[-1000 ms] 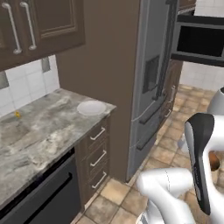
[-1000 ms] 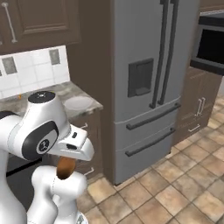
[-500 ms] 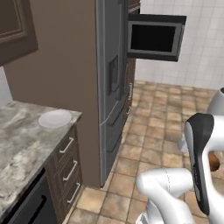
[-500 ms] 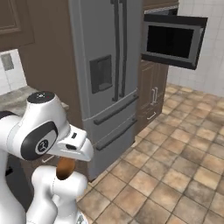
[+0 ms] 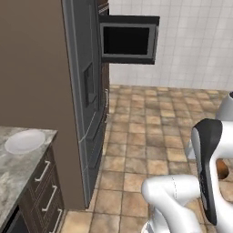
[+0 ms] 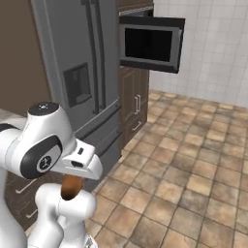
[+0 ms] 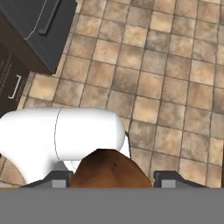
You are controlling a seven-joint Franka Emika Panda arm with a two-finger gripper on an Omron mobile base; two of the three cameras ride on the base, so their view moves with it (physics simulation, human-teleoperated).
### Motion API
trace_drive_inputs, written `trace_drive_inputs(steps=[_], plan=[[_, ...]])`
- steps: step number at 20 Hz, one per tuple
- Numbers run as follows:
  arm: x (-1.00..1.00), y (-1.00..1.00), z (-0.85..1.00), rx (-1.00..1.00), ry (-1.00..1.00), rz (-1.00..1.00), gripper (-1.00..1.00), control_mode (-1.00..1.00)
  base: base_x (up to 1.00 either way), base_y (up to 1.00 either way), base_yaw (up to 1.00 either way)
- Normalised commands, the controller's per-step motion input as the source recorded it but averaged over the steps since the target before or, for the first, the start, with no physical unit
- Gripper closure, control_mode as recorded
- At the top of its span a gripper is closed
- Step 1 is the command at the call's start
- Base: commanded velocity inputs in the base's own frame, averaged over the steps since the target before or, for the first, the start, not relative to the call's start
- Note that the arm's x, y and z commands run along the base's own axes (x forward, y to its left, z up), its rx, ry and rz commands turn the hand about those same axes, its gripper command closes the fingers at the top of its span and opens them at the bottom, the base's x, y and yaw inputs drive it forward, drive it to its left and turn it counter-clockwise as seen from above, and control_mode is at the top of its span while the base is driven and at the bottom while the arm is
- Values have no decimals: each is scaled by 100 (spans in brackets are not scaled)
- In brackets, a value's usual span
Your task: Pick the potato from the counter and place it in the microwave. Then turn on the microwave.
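**Potato carried low, microwave ahead**

In the hand view the claw [image 7: 113,180] is closed on the potato [image 7: 109,168], the brown lump filling the gap between its dark tips, with the tiled floor [image 7: 175,83] below. The right base view shows the same potato [image 6: 71,186] tucked under the white wrist; the left base view catches only a sliver of it [image 5: 221,169] behind the dark forearm link.

The left base view alone shows the surface [image 5: 13,168] with a white plate [image 5: 23,141] at its far end. Beyond stands the grey fridge [image 6: 82,77], and past it the microwave [image 6: 151,43] — its door swung open towards the room.

Against half a second ago the whole scene has slid left – the camera moved, and the microwave sits more central
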Motion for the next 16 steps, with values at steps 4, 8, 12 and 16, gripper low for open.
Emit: trace_drive_inputs(steps=[4, 8, 12, 16], plan=[[0, 0, 0, 0, 0, 0, 100, 100, 41, -50, -19], [0, 0, 0, 0, 0, 0, 100, 100, 45, -61, -8], [0, 0, 0, 0, 0, 0, 100, 100, 42, -76, 0], [0, 0, 0, 0, 0, 0, 100, 100, 40, -80, 0]])
